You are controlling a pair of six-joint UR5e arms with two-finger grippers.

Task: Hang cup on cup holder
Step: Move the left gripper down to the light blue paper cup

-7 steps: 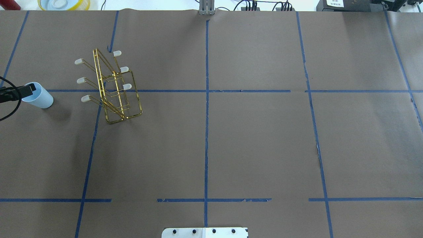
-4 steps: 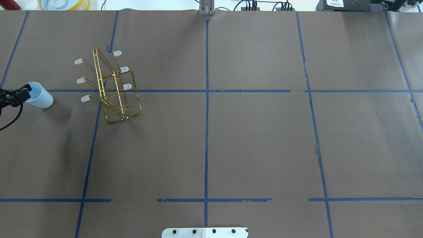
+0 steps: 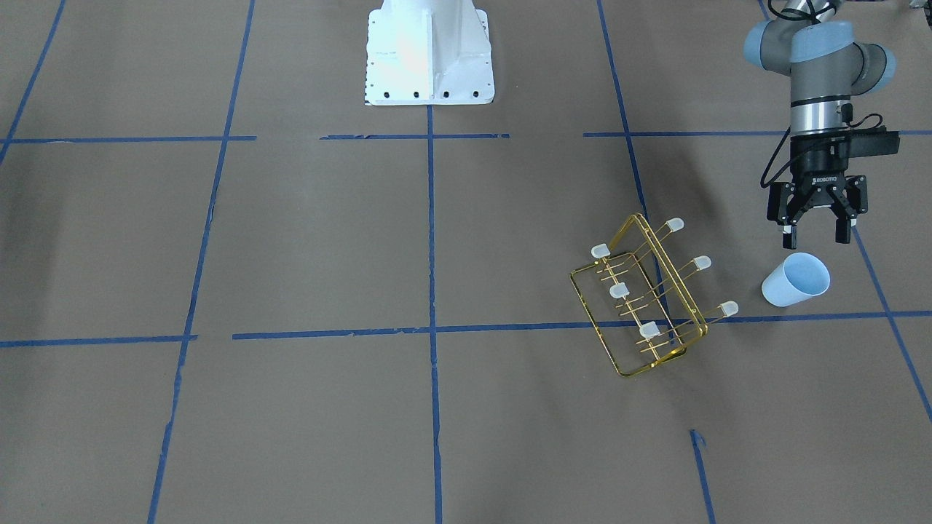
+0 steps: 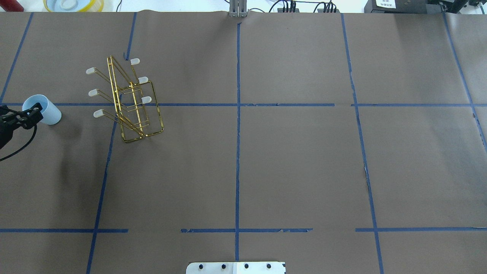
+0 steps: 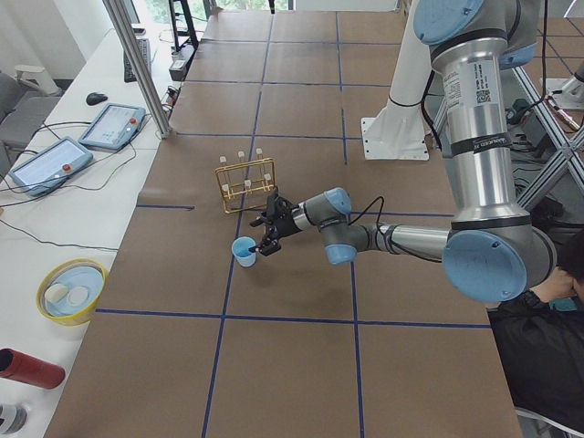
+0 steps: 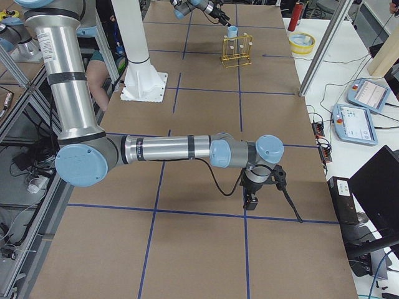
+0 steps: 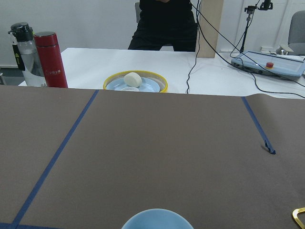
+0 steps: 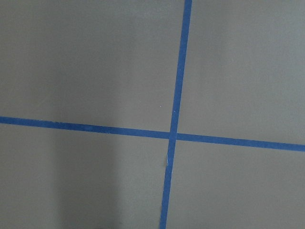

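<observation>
The pale-blue cup [image 3: 796, 280] [image 4: 42, 109] [image 5: 244, 250] stands upright, mouth up, at the table's far left. Just on its robot side hovers my left gripper [image 3: 815, 239] [image 4: 29, 116] [image 5: 267, 239], open, with nothing between its fingers. The left wrist view shows only the cup's rim [image 7: 157, 219] at its bottom edge. To the cup's right stands the gold wire cup holder [image 3: 644, 298] [image 4: 129, 101] [image 5: 246, 182], its capped prongs bare. My right gripper [image 6: 251, 200] hangs low over the table far from both, seen only from the side, so I cannot tell its state.
Beyond the table's far edge stand a yellow-rimmed bowl [image 7: 136, 82] [image 4: 72, 4], a red bottle [image 7: 50, 59] and a clear one, with a person in black [image 7: 167, 24] behind. Control tablets [image 5: 109, 126] lie on the side bench. The robot's white base [image 3: 429, 51] stands mid-table.
My left gripper has come down a little beside the cup. The cup and the cup holder have not moved.
</observation>
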